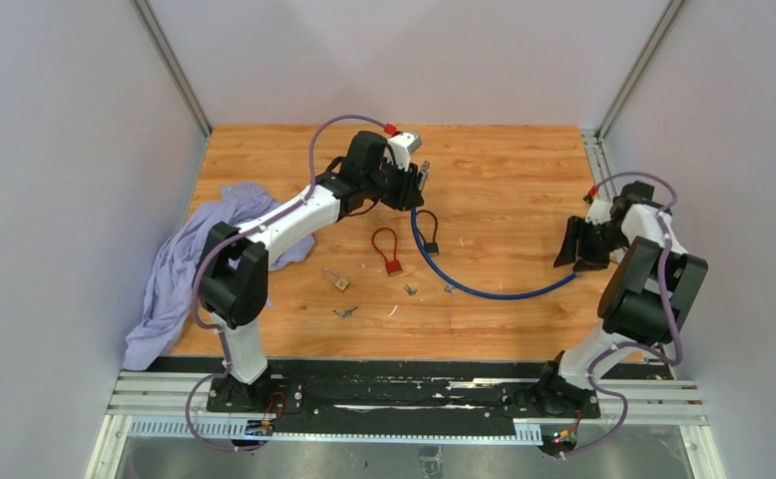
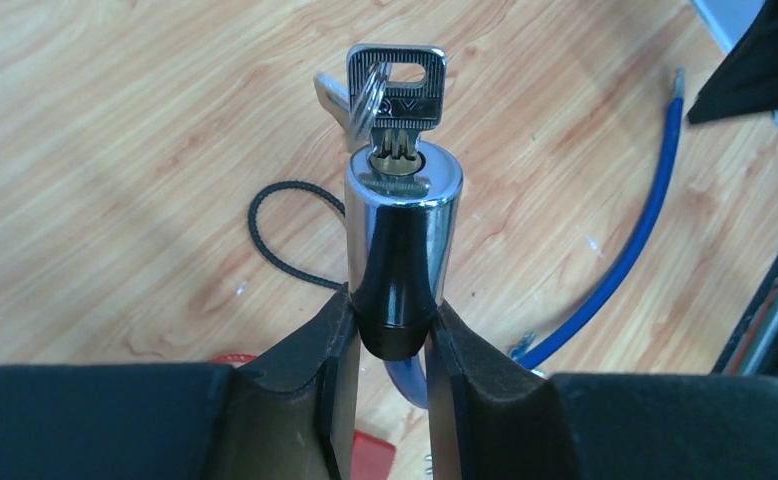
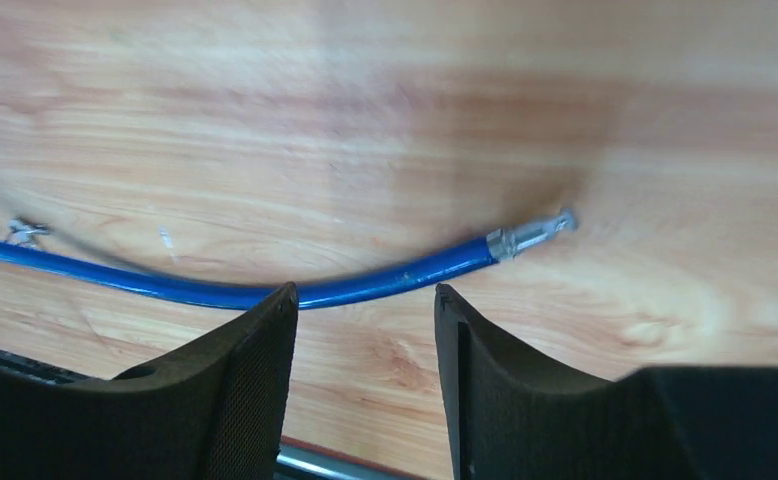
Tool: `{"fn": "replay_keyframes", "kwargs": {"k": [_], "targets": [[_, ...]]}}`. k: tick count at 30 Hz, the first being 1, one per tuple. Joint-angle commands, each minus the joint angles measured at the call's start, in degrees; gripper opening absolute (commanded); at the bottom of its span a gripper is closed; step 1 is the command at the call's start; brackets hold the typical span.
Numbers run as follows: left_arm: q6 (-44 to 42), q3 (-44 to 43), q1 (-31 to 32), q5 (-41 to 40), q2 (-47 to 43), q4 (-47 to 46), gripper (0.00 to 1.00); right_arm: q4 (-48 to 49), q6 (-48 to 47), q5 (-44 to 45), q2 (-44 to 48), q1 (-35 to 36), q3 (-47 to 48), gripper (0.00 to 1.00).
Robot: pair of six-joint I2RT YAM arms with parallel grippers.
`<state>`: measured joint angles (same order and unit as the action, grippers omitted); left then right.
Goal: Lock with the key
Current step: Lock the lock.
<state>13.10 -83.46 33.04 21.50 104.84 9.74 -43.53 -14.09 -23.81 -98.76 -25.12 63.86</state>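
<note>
the right fingers [image 3: 250, 370] stand spread just over the blue cable [image 3: 165, 288] near its metal tip [image 3: 530, 235], seemingly poised to lift it off the tabletop [image 3: 365, 110]; farther back, the left fingers [image 2: 305, 365] pinch the lock barrel [image 2: 405, 230], key [image 2: 397, 90] seated, steadying it to receive that tip

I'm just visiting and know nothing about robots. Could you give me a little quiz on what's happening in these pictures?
1. True or false: the key is pushed into the lock.
2. Which claw holds the lock? A) left B) right C) neither
3. Fill in: the open right claw hovers near the blue cable, close to its bare metal ____.

Key
1. True.
2. A: the left claw is clamped on the lock's black end.
3. tip.
</note>
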Motion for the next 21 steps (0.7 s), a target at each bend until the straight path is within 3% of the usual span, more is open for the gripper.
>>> {"fn": "replay_keyframes", "kwargs": {"k": [1,7,16,21], "targets": [[-11.8,-1.6,0.8,2.3,-3.7,-0.7,0.00,-3.4,-8.8,-9.8,7.7,1.0,9.2,0.52],[-14.5,-0.9,1.5,6.6,-5.1,0.4,0.00,-12.0,-26.1,-39.4,8.1,9.0,22.9,0.53],[-24.2,0.9,1.7,17.7,-7.5,2.5,0.00,-14.1,-42.2,-46.9,1.0,27.4,40.5,0.55],[-27.6,0.3,1.7,19.6,-7.5,4.2,0.00,-14.2,-54.2,-41.6,1.6,33.7,43.0,0.52]]}}
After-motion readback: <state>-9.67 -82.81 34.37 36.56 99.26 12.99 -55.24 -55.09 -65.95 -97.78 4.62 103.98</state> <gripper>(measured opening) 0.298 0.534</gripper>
